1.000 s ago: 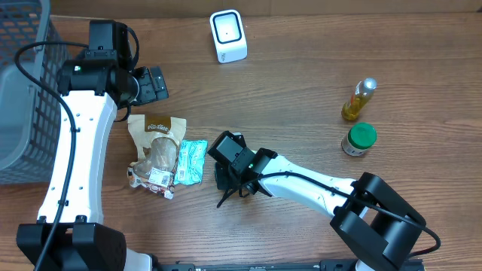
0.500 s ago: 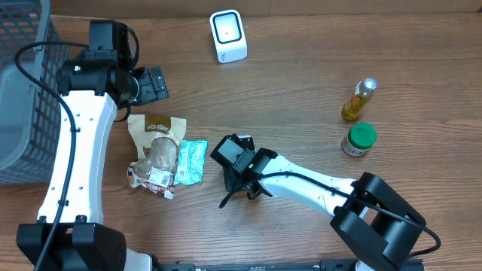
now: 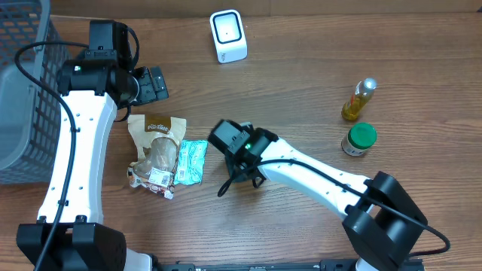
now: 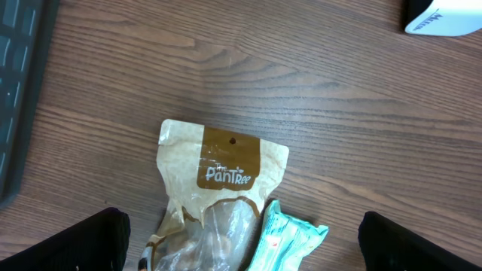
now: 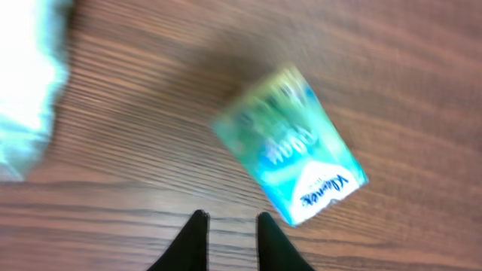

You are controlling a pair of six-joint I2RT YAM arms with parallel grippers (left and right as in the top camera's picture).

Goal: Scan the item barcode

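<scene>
Jaws on right gripper (image 5: 230,226) are barely apart, empty; on left gripper (image 3: 160,84), wide apart. Blurry packet (image 5: 290,147), maybe tissues, lies at one o'clock.

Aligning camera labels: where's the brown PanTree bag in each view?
Overhead: brown PanTree bag lies left of centre on the table.
Left wrist: lower centre, bottom end cut off by the frame.
Right wrist: not in it.
Shared landmark: teal packet against the bag's picture-right side, also seen in the left wrist view.
</scene>
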